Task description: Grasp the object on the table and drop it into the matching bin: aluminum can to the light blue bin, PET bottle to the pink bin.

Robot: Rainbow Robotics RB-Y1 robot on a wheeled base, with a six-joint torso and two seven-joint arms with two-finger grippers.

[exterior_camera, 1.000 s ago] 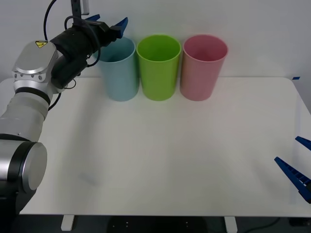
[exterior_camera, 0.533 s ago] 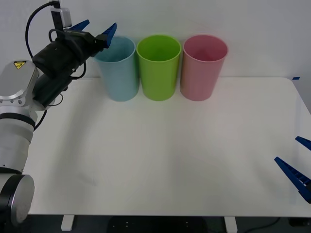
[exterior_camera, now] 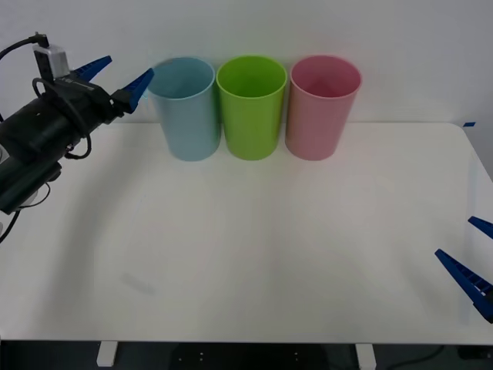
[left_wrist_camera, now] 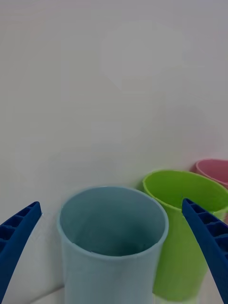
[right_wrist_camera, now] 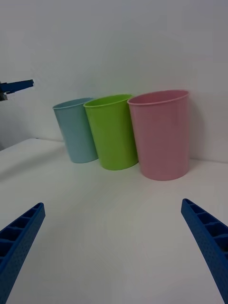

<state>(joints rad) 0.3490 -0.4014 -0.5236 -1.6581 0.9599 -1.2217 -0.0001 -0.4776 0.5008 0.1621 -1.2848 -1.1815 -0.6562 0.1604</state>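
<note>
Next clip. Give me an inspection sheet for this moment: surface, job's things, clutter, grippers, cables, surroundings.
Surface: white table, nothing lying on it apart from the bins.
Job's things: blue bin, green bin and pink bin upright in a row at the far edge; can not seen.
Clutter: nothing seen.
Grippers: left gripper open, empty, raised to the left of the blue bin's rim; right gripper open, empty, raised at the table's right edge.
Cables: black cable looping over the left wrist.
Surroundings: plain white wall behind the bins.
</note>
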